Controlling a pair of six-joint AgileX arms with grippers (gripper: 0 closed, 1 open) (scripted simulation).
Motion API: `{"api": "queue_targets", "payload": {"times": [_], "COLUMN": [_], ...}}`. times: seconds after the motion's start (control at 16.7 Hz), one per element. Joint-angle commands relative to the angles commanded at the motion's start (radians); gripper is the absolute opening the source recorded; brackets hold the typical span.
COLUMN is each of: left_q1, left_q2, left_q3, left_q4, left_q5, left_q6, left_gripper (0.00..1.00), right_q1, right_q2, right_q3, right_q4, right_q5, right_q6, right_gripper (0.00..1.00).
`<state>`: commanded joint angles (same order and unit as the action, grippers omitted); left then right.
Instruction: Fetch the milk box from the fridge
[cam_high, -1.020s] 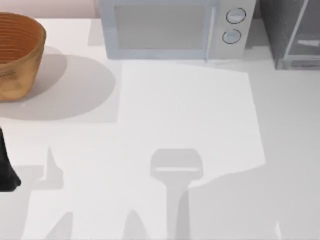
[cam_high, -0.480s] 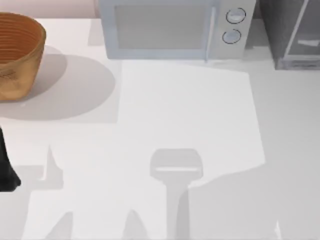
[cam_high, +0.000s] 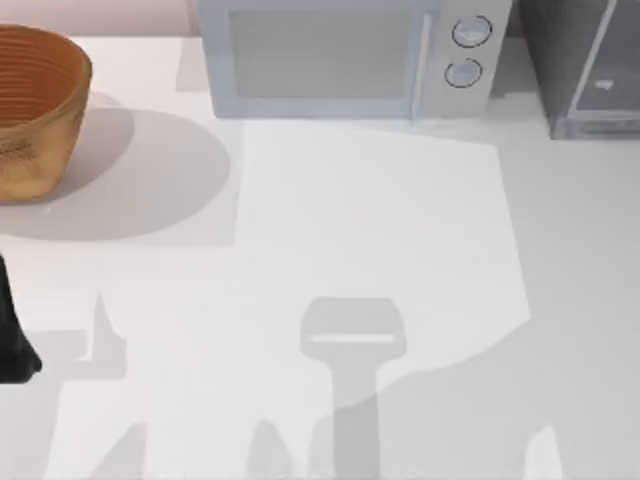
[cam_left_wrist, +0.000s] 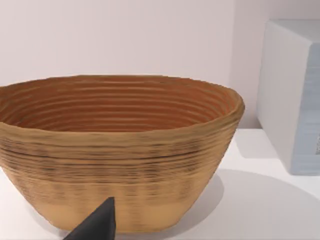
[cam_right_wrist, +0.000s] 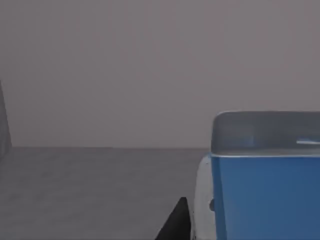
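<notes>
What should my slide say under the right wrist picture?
Right gripper close beside the blue milk box on a grey floor.

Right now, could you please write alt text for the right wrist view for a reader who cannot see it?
A bright blue milk box with a pale top stands close to the camera on a dim grey floor before a plain grey wall. A dark tip of the right end effector pokes up just beside it.
</notes>
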<state>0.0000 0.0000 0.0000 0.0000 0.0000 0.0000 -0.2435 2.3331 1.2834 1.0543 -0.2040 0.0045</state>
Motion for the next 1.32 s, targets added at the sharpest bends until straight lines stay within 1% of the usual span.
{"api": "queue_targets", "payload": {"times": [0.18, 0.48, 0.66, 0.9, 1.02, 1.14, 1.32], "left_q1": [0.0, 0.0, 0.0, 0.0, 0.0, 0.0, 0.0], "left_q2": [0.0, 0.0, 0.0, 0.0, 0.0, 0.0, 0.0], "left_q3": [0.0, 0.0, 0.0, 0.0, 0.0, 0.0, 0.0], "left_q4": [0.0, 0.0, 0.0, 0.0, 0.0, 0.0, 0.0], "left_q5": [0.0, 0.0, 0.0, 0.0, 0.0, 0.0, 0.0], "left_q6": [0.0, 0.0, 0.0, 0.0, 0.0, 0.0, 0.0], "left_gripper": [1.0, 1.0, 1.0, 1.0, 1.0, 1.0, 1.0], "right_q1": [-0.001, -0.005, -0.02, -0.039, -0.05, -0.06, -0.061], "right_q2": [-0.04, -0.051, -0.116, -0.195, -0.244, -0.275, -0.278], "right_q3": [0.0, -0.014, -0.113, -0.349, -0.428, -0.465, -0.468], "right_q4": [-0.041, -0.024, 0.034, 0.109, 0.156, 0.188, 0.19], "right_q5": [0.0, -0.005, -0.021, -0.041, -0.052, -0.063, -0.064], "right_q6": [0.001, 0.003, 0.003, 0.004, 0.005, 0.005, 0.005], "right_gripper": [0.0, 0.0, 0.0, 0.0, 0.0, 0.0, 0.0]}}
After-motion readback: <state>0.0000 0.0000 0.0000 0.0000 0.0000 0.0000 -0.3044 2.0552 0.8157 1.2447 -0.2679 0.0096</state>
